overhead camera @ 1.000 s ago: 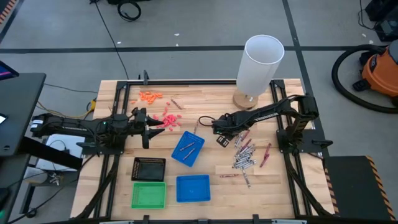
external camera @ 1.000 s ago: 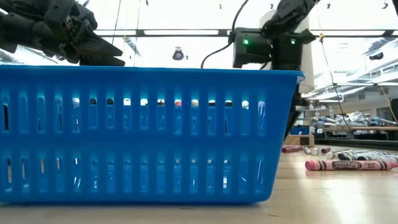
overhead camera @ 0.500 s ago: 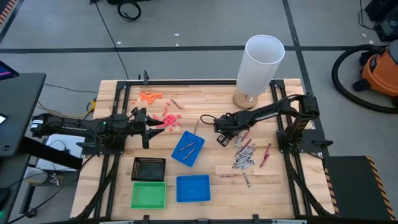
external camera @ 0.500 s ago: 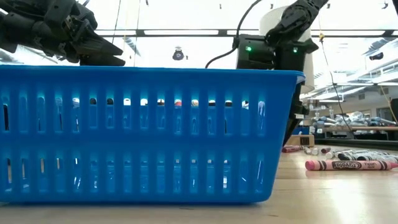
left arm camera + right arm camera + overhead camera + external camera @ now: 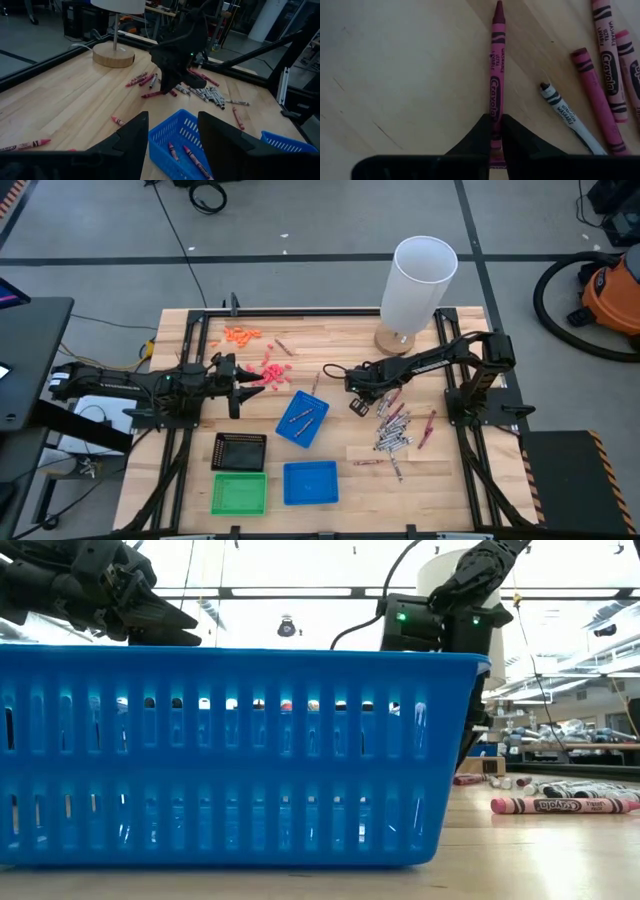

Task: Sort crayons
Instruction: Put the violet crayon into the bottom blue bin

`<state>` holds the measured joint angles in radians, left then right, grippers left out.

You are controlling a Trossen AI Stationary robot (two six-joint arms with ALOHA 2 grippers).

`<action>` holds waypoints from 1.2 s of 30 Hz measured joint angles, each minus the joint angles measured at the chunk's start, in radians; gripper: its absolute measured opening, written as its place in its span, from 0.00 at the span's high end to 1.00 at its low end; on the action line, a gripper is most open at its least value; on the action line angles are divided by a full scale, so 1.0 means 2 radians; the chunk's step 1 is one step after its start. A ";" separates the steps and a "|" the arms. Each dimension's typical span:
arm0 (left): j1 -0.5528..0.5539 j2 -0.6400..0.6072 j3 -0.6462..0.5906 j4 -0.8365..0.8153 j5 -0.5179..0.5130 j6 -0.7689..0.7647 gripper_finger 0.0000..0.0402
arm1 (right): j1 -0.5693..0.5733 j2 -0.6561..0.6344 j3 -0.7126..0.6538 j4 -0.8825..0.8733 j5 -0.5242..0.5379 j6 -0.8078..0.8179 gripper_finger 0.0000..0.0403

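On the wooden table (image 5: 190, 480), near the front edge, a blue slotted plastic tray (image 5: 310, 483) sits empty. Farther in, a second blue tray (image 5: 302, 420) holds a few crayons. Beyond it, toward the right edge beside a loose pile of red and grey crayons (image 5: 395, 430), the right gripper (image 5: 495, 131) is pinched closed on a maroon paper-wrapped wax crayon (image 5: 496, 75) near its blunt end. It looks light, stiff and brittle, so gentle mid-length pressure seems safest. The left gripper (image 5: 170, 132) hovers with fingers spread by the left edge.
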<state>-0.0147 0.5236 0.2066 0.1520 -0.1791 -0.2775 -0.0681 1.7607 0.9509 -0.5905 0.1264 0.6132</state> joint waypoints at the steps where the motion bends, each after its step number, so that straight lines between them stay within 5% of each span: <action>1: 0.000 0.000 0.000 0.000 0.000 0.000 0.55 | 0.000 0.000 0.000 0.001 0.001 -0.002 0.91; 36: 0.000 0.000 0.000 0.000 0.000 0.000 0.55 | 0.024 -0.139 -0.001 0.051 0.059 -0.057 0.91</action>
<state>-0.0143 0.5236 0.2066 0.1516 -0.1794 -0.2768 -0.0191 1.4837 0.9482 -0.4892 0.2443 0.5002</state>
